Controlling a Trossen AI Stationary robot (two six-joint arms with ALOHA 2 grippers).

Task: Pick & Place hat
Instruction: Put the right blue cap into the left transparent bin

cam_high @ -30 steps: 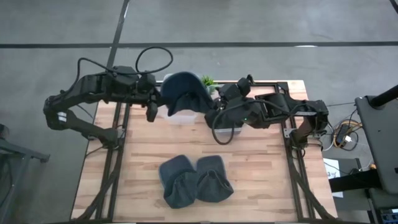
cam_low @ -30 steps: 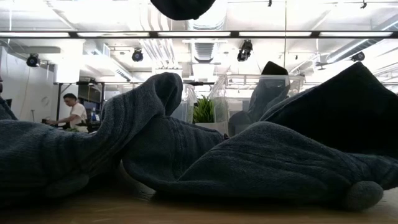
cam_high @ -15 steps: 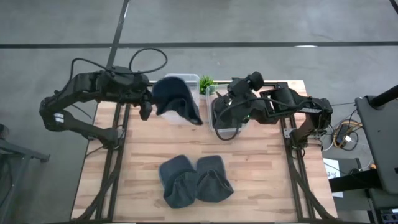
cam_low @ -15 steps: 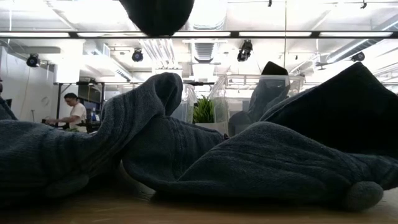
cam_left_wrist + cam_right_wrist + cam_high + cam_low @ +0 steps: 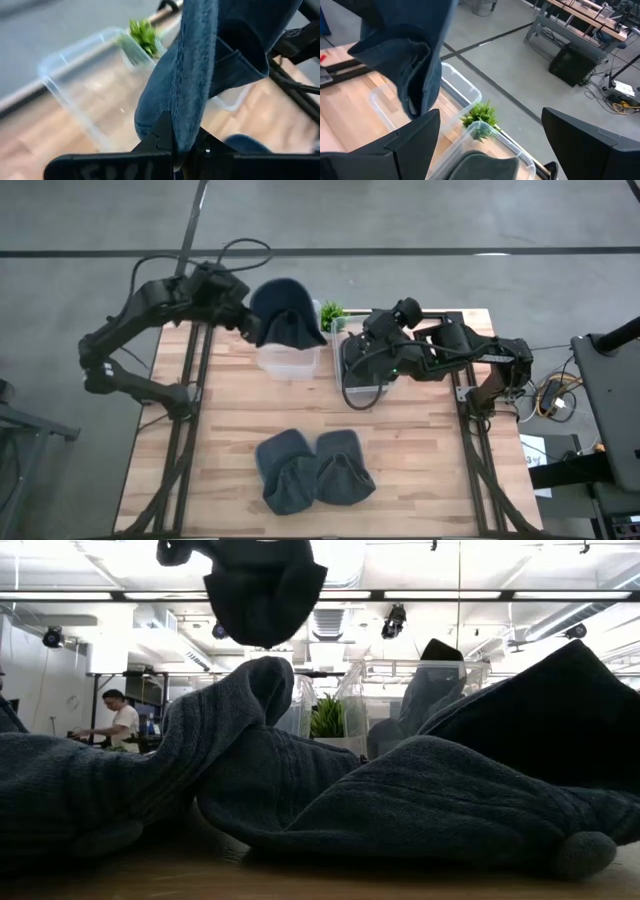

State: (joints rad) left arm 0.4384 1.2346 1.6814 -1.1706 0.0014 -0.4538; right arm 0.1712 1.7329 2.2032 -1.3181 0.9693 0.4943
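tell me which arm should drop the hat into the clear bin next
Left. The left gripper is already shut on the blue hat, which hangs over the clear bin. The right gripper is open and empty, over the neighbouring bin.

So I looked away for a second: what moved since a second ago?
The left claw, shut on the hat, swung it back over the clear bin; in the low view it hangs lower. The right claw, open, drew back toward its side. The two hats on the table stayed put.
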